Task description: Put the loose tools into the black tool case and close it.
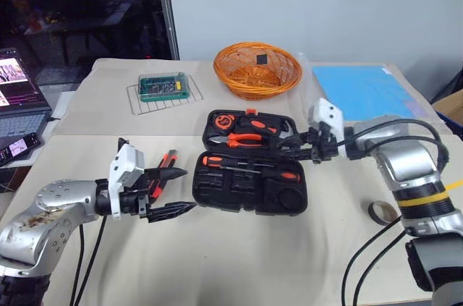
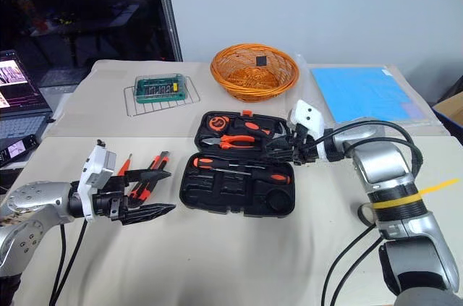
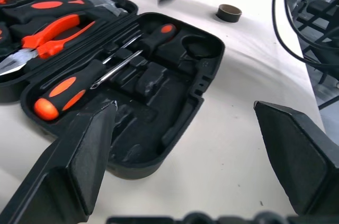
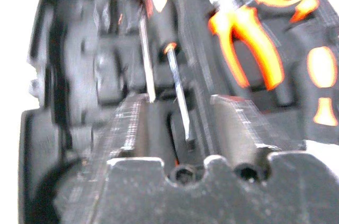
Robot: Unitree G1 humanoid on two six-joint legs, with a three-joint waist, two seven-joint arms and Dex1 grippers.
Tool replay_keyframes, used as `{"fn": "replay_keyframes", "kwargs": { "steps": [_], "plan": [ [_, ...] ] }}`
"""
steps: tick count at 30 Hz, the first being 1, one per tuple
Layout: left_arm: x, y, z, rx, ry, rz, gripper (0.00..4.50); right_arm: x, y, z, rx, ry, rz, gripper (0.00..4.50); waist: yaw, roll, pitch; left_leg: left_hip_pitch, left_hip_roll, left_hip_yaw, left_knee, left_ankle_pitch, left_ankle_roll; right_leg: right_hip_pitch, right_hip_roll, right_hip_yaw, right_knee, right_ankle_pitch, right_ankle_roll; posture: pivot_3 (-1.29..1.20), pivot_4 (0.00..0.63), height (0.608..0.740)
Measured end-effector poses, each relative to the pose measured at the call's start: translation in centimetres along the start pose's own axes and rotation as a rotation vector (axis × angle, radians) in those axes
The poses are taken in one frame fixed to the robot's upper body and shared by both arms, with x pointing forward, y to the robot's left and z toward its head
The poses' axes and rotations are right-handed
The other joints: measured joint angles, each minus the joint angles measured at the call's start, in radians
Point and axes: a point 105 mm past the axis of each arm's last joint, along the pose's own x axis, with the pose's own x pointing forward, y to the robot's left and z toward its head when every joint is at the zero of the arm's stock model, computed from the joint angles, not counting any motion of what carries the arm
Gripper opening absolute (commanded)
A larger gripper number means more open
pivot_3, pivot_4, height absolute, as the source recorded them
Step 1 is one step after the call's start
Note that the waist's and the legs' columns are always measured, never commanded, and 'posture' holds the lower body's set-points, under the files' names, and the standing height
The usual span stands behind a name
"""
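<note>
Fingers of the left gripper spread wide, holding nothing, hovering over the table just left of the black tool case. Fingers of the right gripper drawn fairly narrow with a gap between them, poised above the case's right end, near its hinge line; seemingly empty, though the wrist view is too blurred to be sure. Case lying open near the table's middle: two black-and-orange screwdrivers resting along the near half's upper slots, shafts side by side, not clearly seated. Orange-handled pliers and hammer stowed in the far half. Still loose on the table, just behind the left gripper: utility knife and a slim orange screwdriver, lying side by side. Behind the case, an orange woven basket; to its left, a small green box on a wire rack. Roll of tape at right.
</note>
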Motion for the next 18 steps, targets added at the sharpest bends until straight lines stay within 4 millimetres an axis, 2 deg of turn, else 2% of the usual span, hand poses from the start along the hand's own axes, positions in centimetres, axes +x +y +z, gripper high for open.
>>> {"fn": "replay_keyframes", "kwargs": {
  "steps": [2, 5, 8, 10, 11, 14, 16, 18],
  "plan": [
    [0.0, 0.1, -0.1, 0.001, 0.003, 0.001, 4.42, 1.2, 0.7, -1.2, 0.043, -0.036, -0.076, 0.04, 0.000, 0.000, 0.000, 0.000, 0.000, 0.000, 0.000, 0.001, -0.002, -0.001, 0.000, 0.001, 0.003, -0.001, -0.001, 0.00, 0.150, 0.740],
    [0.0, 0.2, -0.2, -0.001, 0.006, 0.003, 4.42, 2.2, 1.3, -3.4, 0.062, -0.009, -0.174, 0.04, -0.002, 0.000, 0.000, 0.000, -0.001, 0.001, 0.000, 0.002, -0.003, -0.002, 0.000, 0.002, 0.006, -0.001, -0.001, 0.00, 0.150, 0.740],
    [-0.2, 0.4, -0.4, -0.013, 0.008, 0.010, 4.42, 3.0, 2.3, -5.5, -0.042, 0.081, -0.194, 0.04, -0.003, 0.000, 0.000, 0.003, -0.001, 0.001, 0.000, 0.002, -0.003, -0.001, -0.001, 0.002, 0.008, -0.003, -0.001, 0.00, 0.150, 0.740],
    [-0.3, 0.5, -0.5, -0.011, 0.015, 0.013, 4.42, 3.7, 2.7, -5.7, -0.174, 0.121, -0.170, 0.04, -0.007, 0.000, -0.001, 0.007, -0.001, 0.002, 0.000, 0.001, -0.001, 0.002, -0.001, 0.003, 0.010, -0.008, -0.005, 0.00, 0.150, 0.740],
    [-0.3, 0.5, -0.5, -0.007, 0.018, 0.015, 4.42, 3.9, 2.8, -5.8, -0.221, 0.140, -0.161, 0.04, -0.009, -0.001, -0.001, 0.011, -0.001, 0.002, 0.000, 0.000, 0.000, 0.005, -0.001, 0.003, 0.010, -0.013, -0.001, 0.00, 0.150, 0.740],
    [-0.6, 0.8, -0.7, 0.004, 0.020, 0.043, 4.42, 4.3, 2.4, -6.0, -0.337, 0.178, -0.157, 0.04, -0.013, -0.001, -0.001, 0.021, 0.000, 0.001, -0.002, -0.003, 0.003, 0.014, -0.001, 0.002, 0.010, -0.016, -0.002, 0.00, 0.150, 0.740],
    [-1.0, 1.3, -0.9, -0.002, 0.020, 0.086, 4.42, 4.1, 2.0, -5.9, -0.354, 0.168, -0.176, 0.04, -0.010, -0.001, -0.001, 0.021, 0.000, 0.000, -0.002, -0.003, 0.002, 0.015, -0.002, 0.002, 0.011, -0.017, -0.002, 0.00, 0.150, 0.740],
    [-1.5, 2.3, -1.0, -0.020, 0.000, 0.165, 4.42, 4.2, 2.0, -5.5, -0.288, 0.096, -0.202, 0.04, -0.008, -0.001, -0.001, 0.021, -0.001, 0.000, -0.002, -0.004, 0.001, 0.015, -0.003, 0.002, 0.011, -0.016, -0.004, 0.00, 0.150, 0.740]
  ]
}}
